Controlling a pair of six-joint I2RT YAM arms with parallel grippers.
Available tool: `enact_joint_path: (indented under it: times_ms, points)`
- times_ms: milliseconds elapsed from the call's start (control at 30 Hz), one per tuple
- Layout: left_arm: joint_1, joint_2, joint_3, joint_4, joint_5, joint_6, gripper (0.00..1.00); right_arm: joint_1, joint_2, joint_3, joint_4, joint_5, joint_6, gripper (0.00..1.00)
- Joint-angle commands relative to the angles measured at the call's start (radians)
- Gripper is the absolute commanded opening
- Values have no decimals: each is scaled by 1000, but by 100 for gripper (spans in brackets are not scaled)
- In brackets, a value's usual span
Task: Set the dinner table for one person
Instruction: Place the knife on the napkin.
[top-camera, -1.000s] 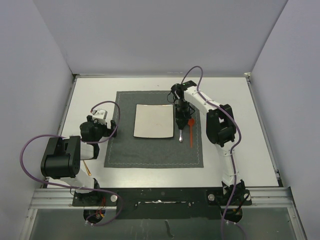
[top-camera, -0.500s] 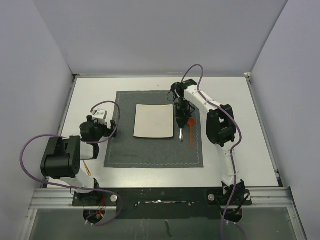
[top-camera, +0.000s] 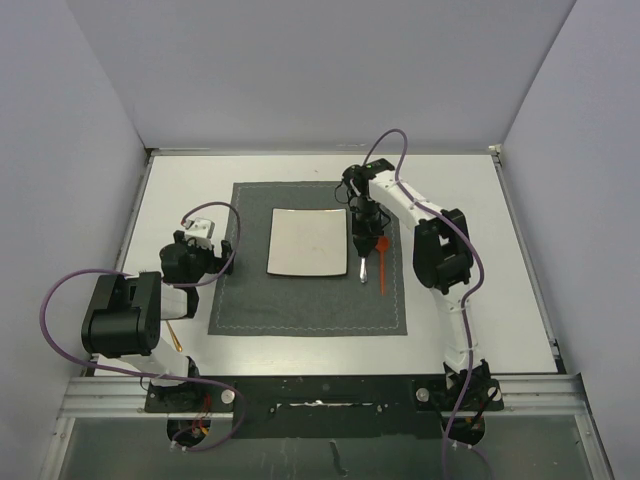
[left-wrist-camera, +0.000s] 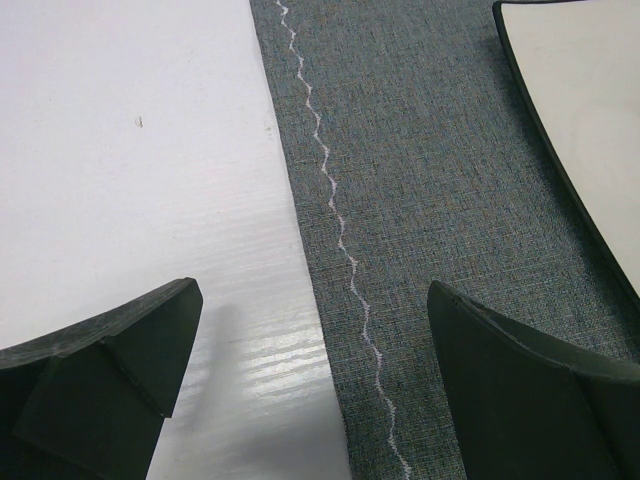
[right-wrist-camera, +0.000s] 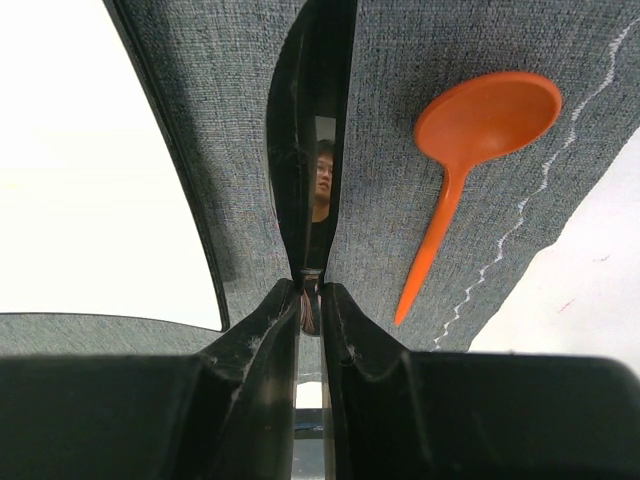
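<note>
Counter (top-camera: 480, 250): large, white and flat, lying under everything, with the grey placemat (top-camera: 300, 310) spread mid-counter and the plate (top-camera: 308, 242) centred on it. I judged the counter rigid, fixed and smooth. It is nothing to take hold of, only to set things on, and cutlery would likely skid on the bare white but sit firm on the cloth. The cloth itself looked soft and might ruck if a piece were dragged across it.

Right jaws were together, clamped on a slim shiny metal utensil (right-wrist-camera: 312, 150) lying lengthwise just right of the plate, between the plate and an orange spoon (right-wrist-camera: 470, 140). I could not tell whether it was a knife or a spoon, nor whether it rested on the mat. I judged it light, stiff and slick, best held across the narrow handle as it was.

Left jaws stood wide apart and held nothing, over the mat's stitched border left of the plate.

Room: a strip of bare mat showed left of the plate, with only a tight gap to the right between utensil and orange spoon. The black rail (top-camera: 320, 395) bounded the side nearer than the plate. A thin brown stick (top-camera: 173, 335) lay off the mat, near-left of the plate
</note>
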Motion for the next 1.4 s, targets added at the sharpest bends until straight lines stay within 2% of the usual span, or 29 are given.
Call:
enact_joint_path:
  times_ms: [0,333,767,900,1067,1200,1367]
  points:
    - [2,9,-1,79,9,-4,98,1,-90,-23,8,3,0,0]
    - [2,9,-1,79,9,-4,98,18,-119,-108,49,-15,18,0]
    - [2,9,-1,78,10,-4,98,28,-116,-87,36,-18,17,0]
    - [2,8,-1,78,11,-4,98,37,-130,-30,16,-2,19,0]
    - [2,8,-1,79,9,-4,98,59,-160,116,-42,52,24,0]
    - [2,9,-1,78,10,-4,98,69,-197,173,-48,76,27,7]
    - [2,9,-1,78,11,-4,98,76,-213,144,-24,62,26,20]
